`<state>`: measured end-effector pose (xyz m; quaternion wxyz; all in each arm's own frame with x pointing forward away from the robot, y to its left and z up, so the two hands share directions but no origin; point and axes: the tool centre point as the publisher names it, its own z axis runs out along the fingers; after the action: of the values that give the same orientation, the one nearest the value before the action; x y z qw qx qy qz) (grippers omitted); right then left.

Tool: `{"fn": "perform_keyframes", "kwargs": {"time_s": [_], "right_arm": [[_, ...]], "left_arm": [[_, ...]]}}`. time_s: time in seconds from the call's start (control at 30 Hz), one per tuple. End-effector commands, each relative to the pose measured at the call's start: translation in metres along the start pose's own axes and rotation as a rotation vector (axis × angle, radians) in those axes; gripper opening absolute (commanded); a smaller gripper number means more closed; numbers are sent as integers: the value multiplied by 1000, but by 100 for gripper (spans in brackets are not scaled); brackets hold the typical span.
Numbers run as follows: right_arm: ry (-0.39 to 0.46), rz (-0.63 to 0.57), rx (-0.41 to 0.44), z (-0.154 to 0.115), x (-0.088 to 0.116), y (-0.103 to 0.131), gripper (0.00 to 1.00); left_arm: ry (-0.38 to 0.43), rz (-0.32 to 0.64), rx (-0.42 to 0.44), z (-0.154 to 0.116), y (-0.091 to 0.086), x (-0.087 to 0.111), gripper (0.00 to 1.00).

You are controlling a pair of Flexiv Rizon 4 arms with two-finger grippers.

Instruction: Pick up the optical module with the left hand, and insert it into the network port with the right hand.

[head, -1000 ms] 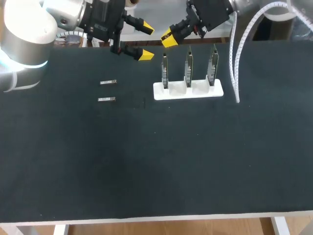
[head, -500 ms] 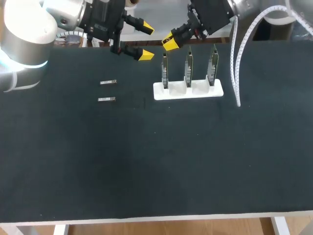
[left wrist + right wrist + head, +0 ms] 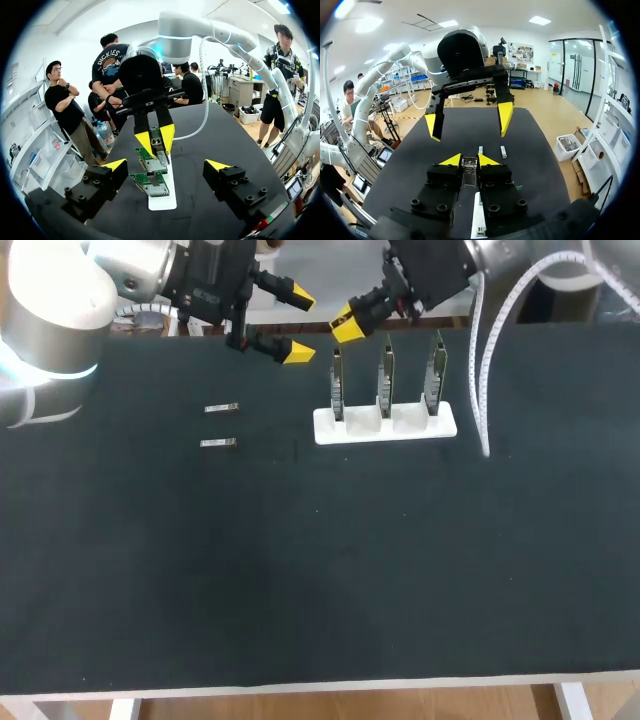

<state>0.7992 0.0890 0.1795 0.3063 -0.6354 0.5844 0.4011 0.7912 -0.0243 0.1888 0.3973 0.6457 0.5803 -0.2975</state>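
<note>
- The table point(image 3: 320, 570) has a flat black top that fills most of the head view. A pale strip runs along its near edge, and white legs show below the two near corners.
- A white stand point(image 3: 385, 426), long and low, lies on the far half of the table, a little right of the middle.
- A white ribbed hose point(image 3: 487, 370) hangs over the table's far right part. Its low end is just right of the stand; whether it touches the table cannot be told.

Optical module point(image 3: 469, 172) in right hand point(image 3: 469, 160), both fingers against it.
</note>
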Motion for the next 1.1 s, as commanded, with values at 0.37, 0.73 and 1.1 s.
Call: {"fn": "perform_keyframes", "kwargs": {"time_s": [0.37, 0.73, 1.1], "right_arm": [[1, -11, -25, 7, -5, -22, 0], [-10, 1, 1, -4, 1, -17, 0], [-10, 11, -15, 1, 4, -14, 0]], "left_arm": [[5, -1, 2, 0, 1, -1, 100], [5, -1, 2, 0, 1, -1, 100], [5, -1, 2, 0, 1, -1, 100]]}}
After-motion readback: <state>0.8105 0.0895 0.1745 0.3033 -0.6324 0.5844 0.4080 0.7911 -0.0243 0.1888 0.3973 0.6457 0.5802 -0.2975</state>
